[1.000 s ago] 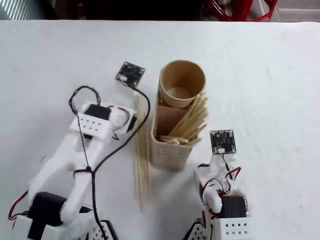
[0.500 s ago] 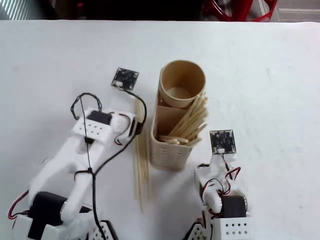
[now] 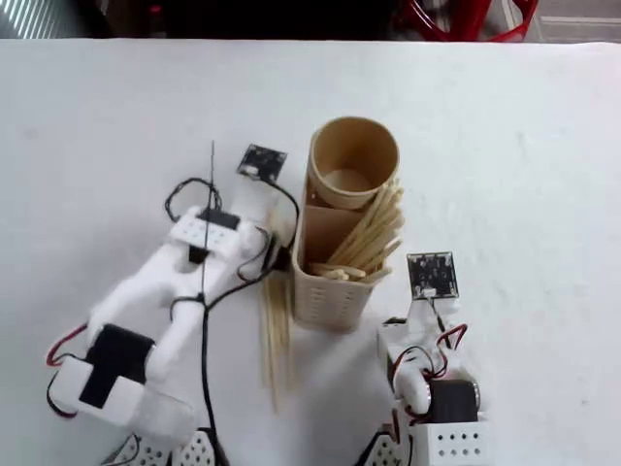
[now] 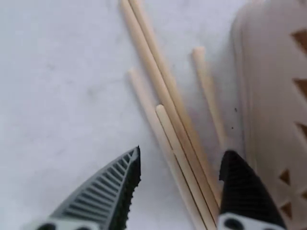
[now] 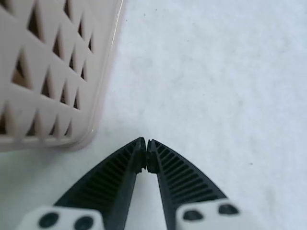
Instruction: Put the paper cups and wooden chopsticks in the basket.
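Note:
A beige lattice basket [image 3: 330, 282] stands mid-table with a paper cup [image 3: 353, 161] in its far end and several wooden chopsticks [image 3: 371, 238] leaning inside. More chopsticks [image 3: 275, 330] lie on the table along the basket's left side. My left gripper [image 4: 182, 163] is open right over those loose chopsticks [image 4: 168, 110], its fingers on either side of them, close to the basket wall [image 4: 273, 96]. My right gripper [image 5: 146, 152] is shut and holds nothing, resting low on the table near the basket's corner [image 5: 53, 86].
The left arm [image 3: 165, 291] stretches from the front left toward the basket. The right arm [image 3: 432, 388] sits folded at the front right. Open white table lies behind and to the right of the basket.
The left arm has swung right and down toward the basket, bringing its gripper over the loose chopsticks. The right arm has not moved.

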Controlling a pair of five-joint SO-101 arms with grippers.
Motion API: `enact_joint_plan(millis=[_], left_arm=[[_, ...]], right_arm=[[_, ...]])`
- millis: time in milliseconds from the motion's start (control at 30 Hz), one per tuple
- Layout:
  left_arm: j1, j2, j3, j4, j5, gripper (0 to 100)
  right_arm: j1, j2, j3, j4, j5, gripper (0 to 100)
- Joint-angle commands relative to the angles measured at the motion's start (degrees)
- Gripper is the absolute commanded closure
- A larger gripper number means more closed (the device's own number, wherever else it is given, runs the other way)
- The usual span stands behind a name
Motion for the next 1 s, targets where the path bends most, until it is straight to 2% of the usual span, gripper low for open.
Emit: enact_joint_plan(millis=[0,300,500,733,967], left_arm=[[0.75,0.13,-3.16,0.97,0.18,72],[0.48,-7.16,0.00,0.62,2.20,72],[3.30,-2.07,-0.44,-2.20,-0.09,73],[0.57,7.43,-10.55,8.62,0.09,73],[-8.40,9.19,-12.40,12.66,-2.46,78]], right_arm=[[0.48,-0.13,0.53,0.22,0.09,97.9],[0.48,-0.13,0.53,0.22,0.09,97.9],[0.48,-0.13,0.53,0.22,0.09,97.9],[0.48,-0.13,0.53,0.22,0.09,97.9],[0.48,-0.13,0.53,0.22,0.09,97.9]])
